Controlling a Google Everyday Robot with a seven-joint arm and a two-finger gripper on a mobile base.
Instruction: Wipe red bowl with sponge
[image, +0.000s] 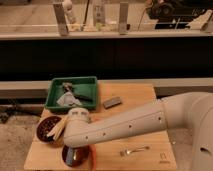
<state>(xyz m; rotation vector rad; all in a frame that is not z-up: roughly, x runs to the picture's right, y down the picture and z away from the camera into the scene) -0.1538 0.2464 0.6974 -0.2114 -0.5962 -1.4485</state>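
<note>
The gripper (74, 150) hangs into the red bowl (90, 156) directly beneath it; I cannot tell its grip.

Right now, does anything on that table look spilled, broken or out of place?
Nothing looks spilled or broken. One thing stands out: the red bowl sits right at the table's front edge, partly hidden under the arm, with the gripper down over it. The fork lies alone nearby.
</note>
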